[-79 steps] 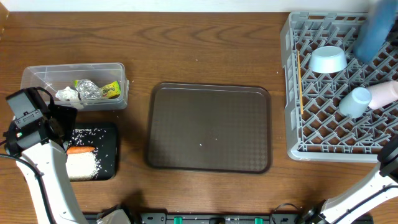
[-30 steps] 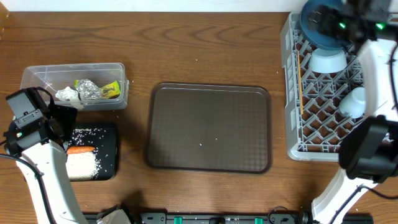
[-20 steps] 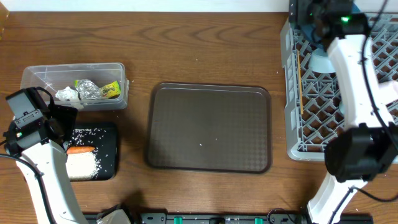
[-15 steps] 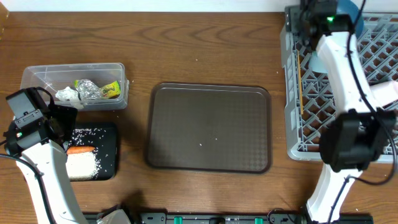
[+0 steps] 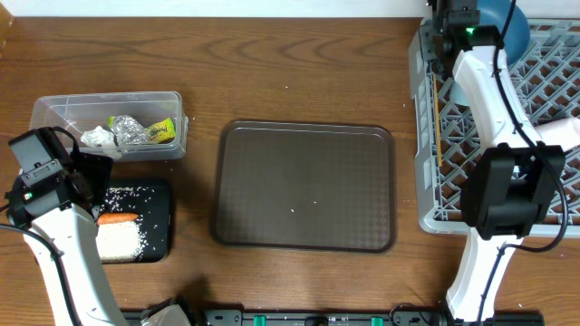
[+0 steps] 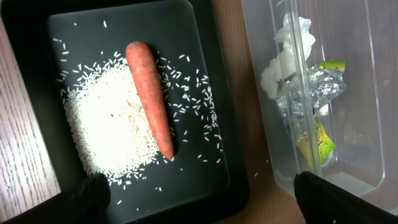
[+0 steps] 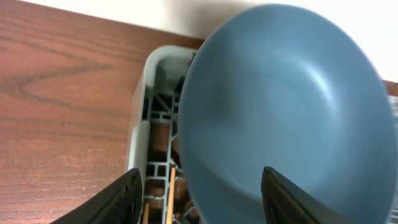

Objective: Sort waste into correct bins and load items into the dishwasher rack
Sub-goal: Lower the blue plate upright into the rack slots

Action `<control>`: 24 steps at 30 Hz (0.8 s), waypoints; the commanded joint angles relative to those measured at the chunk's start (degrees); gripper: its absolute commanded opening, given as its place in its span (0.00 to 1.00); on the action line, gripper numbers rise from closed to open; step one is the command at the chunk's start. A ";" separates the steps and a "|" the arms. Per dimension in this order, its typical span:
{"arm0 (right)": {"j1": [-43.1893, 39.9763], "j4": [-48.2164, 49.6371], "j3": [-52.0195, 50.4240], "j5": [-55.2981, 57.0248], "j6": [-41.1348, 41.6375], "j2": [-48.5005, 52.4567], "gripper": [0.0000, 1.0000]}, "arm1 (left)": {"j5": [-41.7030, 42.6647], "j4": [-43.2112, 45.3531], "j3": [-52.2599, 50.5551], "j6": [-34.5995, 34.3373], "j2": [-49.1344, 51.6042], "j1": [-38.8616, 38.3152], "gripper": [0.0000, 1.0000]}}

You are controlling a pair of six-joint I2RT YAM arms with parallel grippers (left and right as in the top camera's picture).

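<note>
The dark-blue bowl [image 7: 280, 112] stands tilted on edge in the far left corner of the grey rack [image 5: 426, 172]; it also shows in the overhead view [image 5: 503, 23]. My right gripper [image 7: 205, 199] is open, with the bowl's lower rim between its fingers. The chopsticks [image 5: 436, 118] lie along the rack's left wall. The small light-blue bowl [image 5: 462, 91] is partly hidden by my arm. My left gripper [image 6: 205, 205] is open and empty above the black tray [image 6: 205, 62], which holds rice [image 6: 115, 124] and the carrot [image 6: 149, 93]. The clear tub [image 6: 373, 93] holds the wrapper [image 6: 311, 87] and the packet [image 6: 317, 140].
The brown serving tray [image 5: 304, 186] lies in the middle of the table between the bins and the rack. The right arm stretches over the rack's left half and hides the light-blue cup, but not the pink one.
The right arm has swung left and back with the dark-blue bowl, to the rack's far left corner. The left arm has not moved.
</note>
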 commanded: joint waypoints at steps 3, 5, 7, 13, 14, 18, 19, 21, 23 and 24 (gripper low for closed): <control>-1.40 -0.33 0.22 3.45 -0.17 3.93 0.61 | -0.24 -0.15 1.11 0.35 0.02 0.35 0.98; -1.46 -0.24 0.22 4.20 -0.17 4.39 0.59 | -0.24 -0.15 1.11 0.35 0.02 0.35 0.98; -1.66 -0.09 0.22 4.20 -0.15 4.39 0.53 | -0.24 -0.15 1.11 0.35 0.02 0.35 0.98; -1.97 0.11 0.24 4.15 1.16 4.33 0.30 | -0.24 -0.15 1.11 0.35 0.02 0.35 0.98; -1.99 0.11 0.24 4.20 1.66 4.33 0.28 | -0.24 -0.15 1.11 0.33 0.02 0.35 0.98; -1.99 -0.55 0.85 3.96 4.28 4.11 0.11 | -0.24 -0.15 1.11 0.35 0.02 0.35 0.98; -2.03 -1.01 1.29 3.80 5.03 4.07 0.04 | -0.24 -0.15 1.11 0.35 0.02 0.35 0.98; -2.21 -2.08 2.29 2.60 6.19 3.87 0.01 | -0.24 -0.15 1.11 0.35 0.02 0.35 0.98; -2.67 -3.17 3.41 0.96 7.65 3.56 0.01 | -0.24 -0.15 1.11 0.35 0.02 0.35 0.98; -3.08 -4.02 4.33 -0.70 8.57 3.39 0.01 | -0.24 -0.15 1.11 0.33 0.02 0.35 0.98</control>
